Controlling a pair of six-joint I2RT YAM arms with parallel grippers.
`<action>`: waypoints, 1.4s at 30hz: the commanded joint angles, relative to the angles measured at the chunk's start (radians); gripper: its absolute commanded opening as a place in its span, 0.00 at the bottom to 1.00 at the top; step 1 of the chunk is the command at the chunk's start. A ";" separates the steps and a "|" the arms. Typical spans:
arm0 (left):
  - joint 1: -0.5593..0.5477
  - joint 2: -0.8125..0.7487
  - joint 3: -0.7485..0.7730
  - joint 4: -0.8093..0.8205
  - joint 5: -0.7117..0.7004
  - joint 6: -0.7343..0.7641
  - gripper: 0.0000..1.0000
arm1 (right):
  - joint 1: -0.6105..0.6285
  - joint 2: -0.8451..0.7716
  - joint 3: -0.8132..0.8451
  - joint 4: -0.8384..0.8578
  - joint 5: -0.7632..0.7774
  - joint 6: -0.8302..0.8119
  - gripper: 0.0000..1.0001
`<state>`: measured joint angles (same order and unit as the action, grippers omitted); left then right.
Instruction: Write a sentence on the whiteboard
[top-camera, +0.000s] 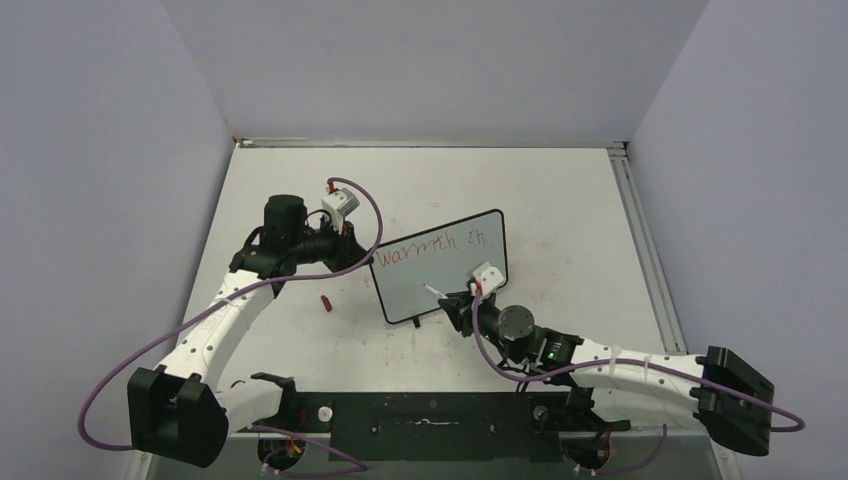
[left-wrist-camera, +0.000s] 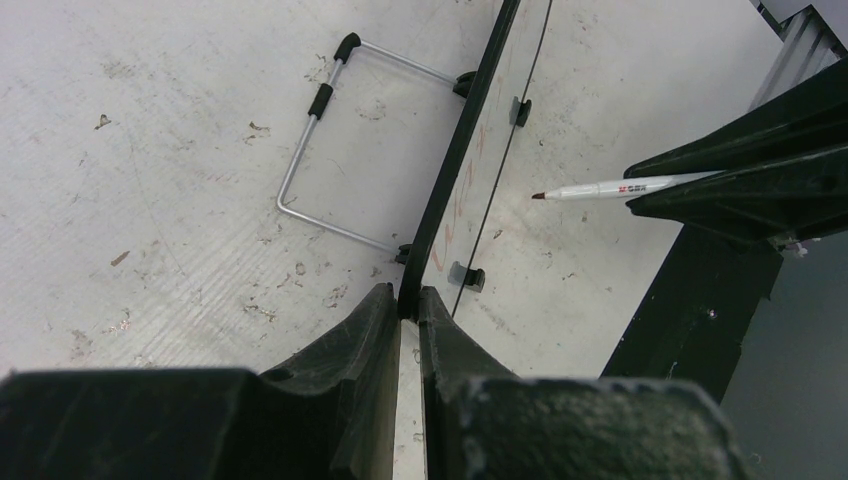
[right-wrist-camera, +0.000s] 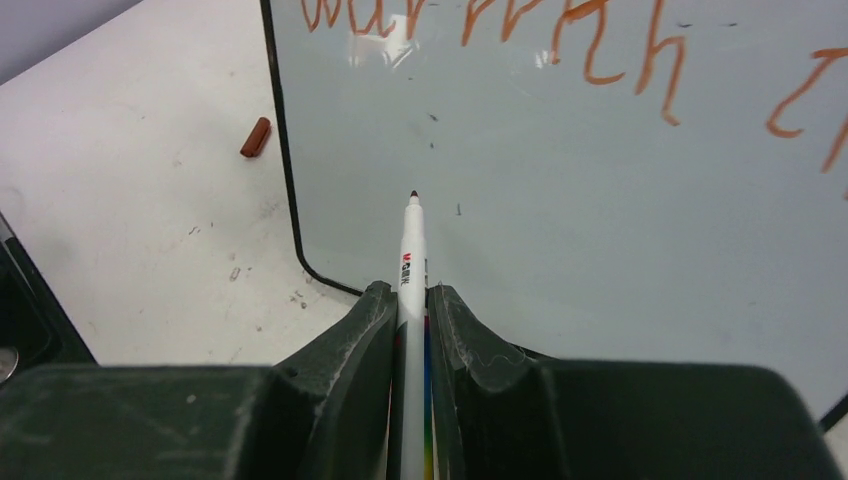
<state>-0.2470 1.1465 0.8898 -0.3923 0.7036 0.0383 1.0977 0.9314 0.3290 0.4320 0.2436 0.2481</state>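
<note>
So the whiteboard (top-camera: 440, 278) is standing propped up pretty much in the middle of the desk (top-camera: 560, 220), tilted back on a bent wire stand (left-wrist-camera: 310, 140) that you can only see from the left wrist view. The left tool (left-wrist-camera: 408, 305) is clamped tight on the board's black frame along the side facing the desk's left edge, with the frame pinched right between the two fingers. The right tool (right-wrist-camera: 412, 300) is closed on a white marker (right-wrist-camera: 411, 250) with a dark red tip, coming in from the near-edge side. From above, that arm blocks a chunk of the board's lower right corner. The tip is aimed at the bare patch below the writing. It looks clear of the surface, so it's not actually touching. The sentence (top-camera: 425, 247) is scrawled in red along the top of the board and reads roughly "warmth in", pretty messy. Other stuff around: a small red cap (right-wrist-camera: 256, 137) is lying loose on the desk just off the board's left side, toward the desk's left edge, apart from the frame. Purple cables (top-camera: 365, 205) loop off both arms.
</note>
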 joint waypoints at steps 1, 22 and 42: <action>0.006 -0.006 -0.011 -0.038 -0.043 0.019 0.00 | 0.035 0.087 0.067 0.179 -0.027 -0.002 0.05; 0.004 0.002 -0.006 -0.039 -0.041 0.020 0.00 | 0.094 0.403 0.193 0.345 0.002 -0.069 0.05; 0.004 -0.001 -0.006 -0.040 -0.041 0.022 0.00 | 0.094 0.390 0.167 0.284 0.099 -0.057 0.05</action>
<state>-0.2470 1.1465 0.8890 -0.3923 0.7002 0.0383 1.1931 1.3575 0.4900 0.7013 0.2810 0.1925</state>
